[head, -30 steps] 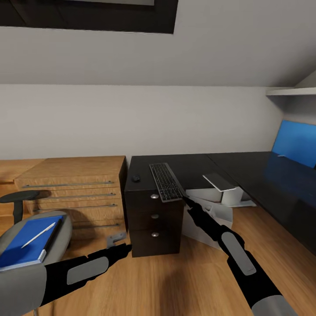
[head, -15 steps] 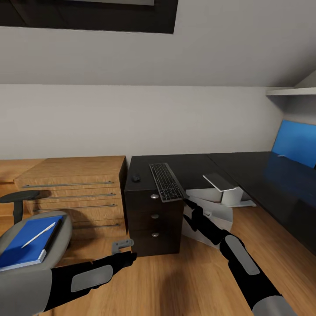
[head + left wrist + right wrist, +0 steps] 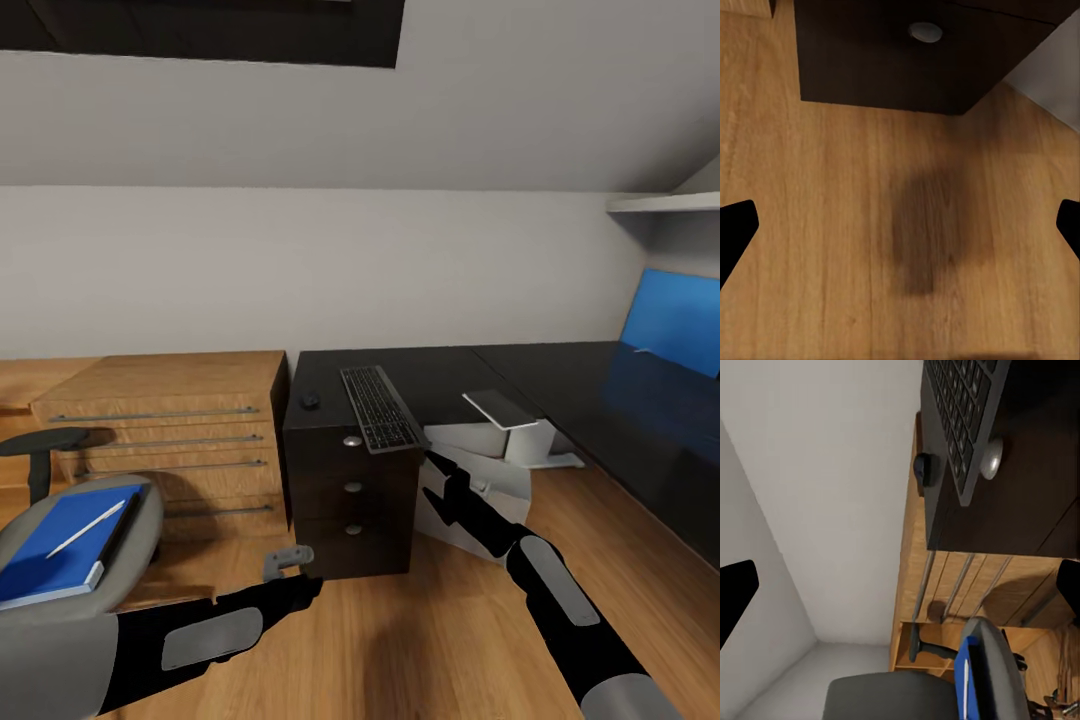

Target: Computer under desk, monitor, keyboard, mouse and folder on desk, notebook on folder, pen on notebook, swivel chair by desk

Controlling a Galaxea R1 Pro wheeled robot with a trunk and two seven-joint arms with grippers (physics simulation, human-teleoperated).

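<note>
The keyboard [image 3: 380,408] [image 3: 964,405] lies on the black desk [image 3: 450,372] above the drawer unit [image 3: 350,490], its near end jutting past the front edge. The small dark mouse [image 3: 311,401] [image 3: 922,469] sits to its left. My right gripper [image 3: 430,478] [image 3: 900,592] hangs open just below the keyboard's near right corner. The swivel chair [image 3: 140,515] carries the blue folder [image 3: 50,550] with the dark notebook [image 3: 122,528] beneath it and white pen [image 3: 85,528] on it. Low by the drawer unit's base, my left gripper [image 3: 287,558] [image 3: 900,225] is open. A white computer [image 3: 480,495] stands under the desk.
A light wooden drawer chest [image 3: 170,430] stands left of the desk. A grey slab sits at the desk's front edge, above a white block [image 3: 505,415]. The blue back panel [image 3: 680,320] and a white shelf [image 3: 660,205] are at the right. Wood floor [image 3: 832,225] spreads below both arms.
My left gripper has moved right, in front of the drawer unit's base. The right gripper has drawn back a little from the keyboard's corner. The view has shifted slightly.
</note>
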